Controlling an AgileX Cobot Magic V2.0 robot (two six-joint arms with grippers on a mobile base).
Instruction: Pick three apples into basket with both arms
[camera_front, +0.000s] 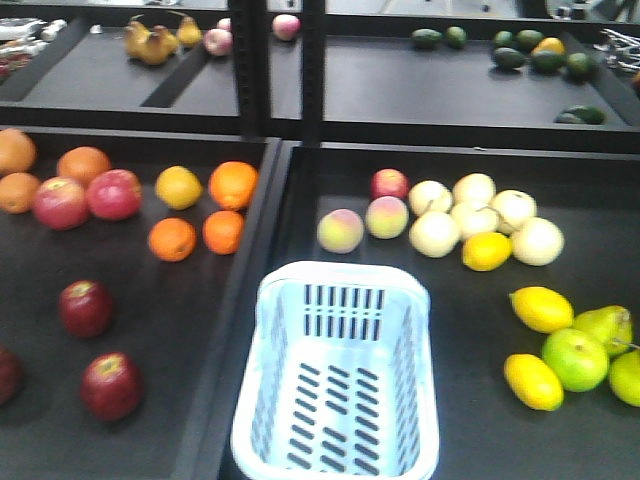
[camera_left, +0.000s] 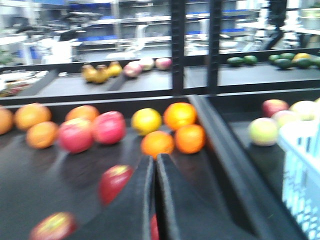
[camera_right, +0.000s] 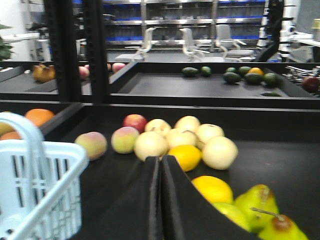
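Three dark red apples lie in the left tray in the front view: one (camera_front: 85, 307), one nearer (camera_front: 110, 385), and one cut by the left edge (camera_front: 5, 375). The pale blue basket (camera_front: 340, 272) stands empty at the front of the right tray. Neither arm shows in the front view. In the left wrist view my left gripper (camera_left: 155, 159) is shut and empty, above the tray. Dark apples lie to its left (camera_left: 114, 182) and lower left (camera_left: 52, 226), and a red sliver shows low between the fingers. My right gripper (camera_right: 160, 159) is shut and empty, with the basket (camera_right: 45, 150) to its left.
Oranges (camera_front: 222, 232) and brighter pink-red apples (camera_front: 113, 194) lie behind the dark apples. A raised black divider (camera_front: 262, 230) separates the trays. Peaches (camera_front: 340, 230), pale round fruit (camera_front: 475, 205), lemons (camera_front: 540, 308) and green pears (camera_front: 575, 358) fill the right tray. Black shelf uprights (camera_front: 312, 70) stand behind.
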